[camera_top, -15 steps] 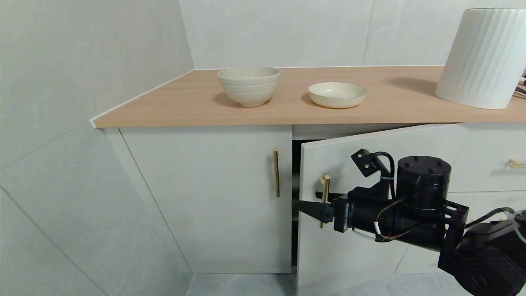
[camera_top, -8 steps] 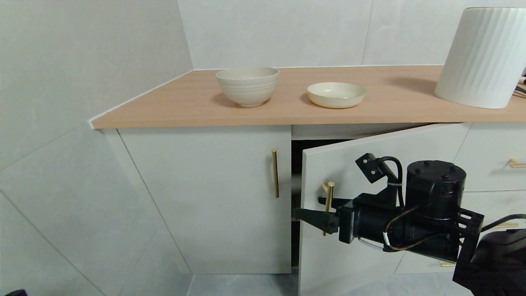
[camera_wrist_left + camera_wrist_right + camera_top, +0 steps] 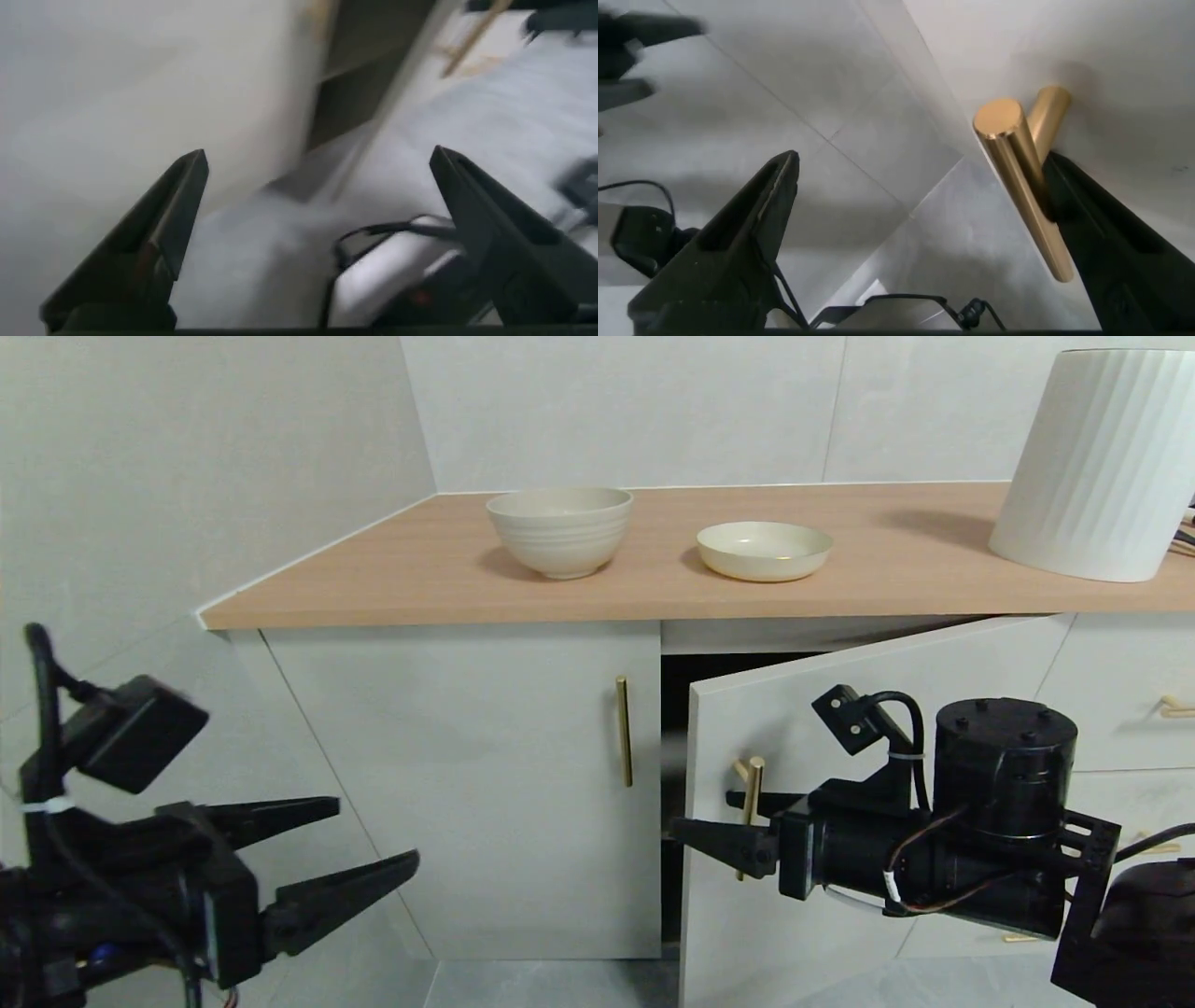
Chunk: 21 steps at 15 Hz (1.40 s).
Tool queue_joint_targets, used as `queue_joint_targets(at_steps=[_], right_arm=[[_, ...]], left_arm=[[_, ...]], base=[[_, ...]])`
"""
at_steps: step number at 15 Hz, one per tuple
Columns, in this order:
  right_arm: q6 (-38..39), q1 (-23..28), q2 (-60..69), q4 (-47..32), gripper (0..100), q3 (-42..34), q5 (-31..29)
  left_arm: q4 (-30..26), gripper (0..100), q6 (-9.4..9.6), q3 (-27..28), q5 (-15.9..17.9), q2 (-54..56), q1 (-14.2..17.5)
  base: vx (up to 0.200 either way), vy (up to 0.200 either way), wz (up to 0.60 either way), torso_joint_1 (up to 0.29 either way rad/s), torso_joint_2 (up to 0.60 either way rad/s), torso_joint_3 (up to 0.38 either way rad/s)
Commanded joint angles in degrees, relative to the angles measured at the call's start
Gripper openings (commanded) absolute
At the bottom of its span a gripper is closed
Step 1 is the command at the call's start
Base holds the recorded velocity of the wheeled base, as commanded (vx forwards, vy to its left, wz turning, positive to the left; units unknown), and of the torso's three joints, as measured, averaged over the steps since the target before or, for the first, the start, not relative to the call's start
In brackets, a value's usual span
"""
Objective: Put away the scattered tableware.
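On the wooden countertop (image 3: pixel 439 588) stand a deep cream bowl (image 3: pixel 560 530) and, to its right, a shallow cream dish (image 3: pixel 765 550). Below them the right cabinet door (image 3: pixel 840 700) hangs ajar, with a dark gap beside it. My right gripper (image 3: pixel 705 814) is open, its fingers straddling that door's brass handle (image 3: pixel 749 803). In the right wrist view the brass handle (image 3: pixel 1022 182) lies against one finger of the wide-open right gripper (image 3: pixel 920 163). My left gripper (image 3: pixel 373 833) is open and empty, low on the left in front of the tiled wall. The left wrist view has the left gripper (image 3: pixel 320 154) over the floor.
A tall white ribbed container (image 3: pixel 1102 467) stands at the counter's right end. The left cabinet door (image 3: pixel 467 784) is shut and has a vertical brass handle (image 3: pixel 623 731). Drawer fronts with a brass pull (image 3: pixel 1174 707) lie right of the open door.
The left arm has risen into view at the lower left with its gripper open. The right door has swung a little farther open, with my right gripper following its handle.
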<state>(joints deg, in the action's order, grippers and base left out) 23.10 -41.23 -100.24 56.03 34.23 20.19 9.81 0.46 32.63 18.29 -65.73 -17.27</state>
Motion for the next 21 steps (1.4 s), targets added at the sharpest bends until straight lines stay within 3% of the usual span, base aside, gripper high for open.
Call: queue_joint_targets(at_steps=[1, 3, 6, 9, 11, 18, 21], right_arm=[[-0.07, 0.01, 1.19, 0.13, 100, -0.04, 0.2], [-0.07, 0.01, 1.45, 0.05, 100, -0.04, 0.2], [-3.06, -1.4, 2.42, -1.89, 100, -1.01, 0.2], [-3.33, -1.49, 2.86, -3.29, 100, -1.27, 0.2], [-3.24, -1.66, 3.39, -3.29, 100, -2.33, 0.2], [-3.06, -1.57, 5.76, -3.29, 100, -3.47, 0.2], [-3.06, -1.66, 5.67, -3.21, 100, -3.56, 0.2]], left_arm=[[9.61, 0, -0.81, 1.73, 0.08, -15.13, -5.23], [14.97, 0, -0.81, 2.17, 0.08, -20.49, -7.6], [18.31, 0, -1.17, 4.98, 0.61, -26.2, -11.11], [24.99, 0, -7.85, 10.78, 2.37, -34.38, -14.1], [27.45, 0, -10.83, 14.12, 2.54, -39.39, -15.42], [27.45, 0, -13.91, 24.06, 2.9, -48.35, -18.85], [28.42, 0, -14.17, 24.67, 2.9, -50.37, -21.22]], base=[[0.0, 0.0, 0.0, 0.0, 0.0, 0.0], [0.0, 0.0, 0.0, 0.0, 0.0, 0.0], [0.0, 0.0, 0.0, 0.0, 0.0, 0.0], [0.0, 0.0, 0.0, 0.0, 0.0, 0.0], [0.0, 0.0, 0.0, 0.0, 0.0, 0.0], [0.0, 0.0, 0.0, 0.0, 0.0, 0.0], [0.0, 0.0, 0.0, 0.0, 0.0, 0.0]])
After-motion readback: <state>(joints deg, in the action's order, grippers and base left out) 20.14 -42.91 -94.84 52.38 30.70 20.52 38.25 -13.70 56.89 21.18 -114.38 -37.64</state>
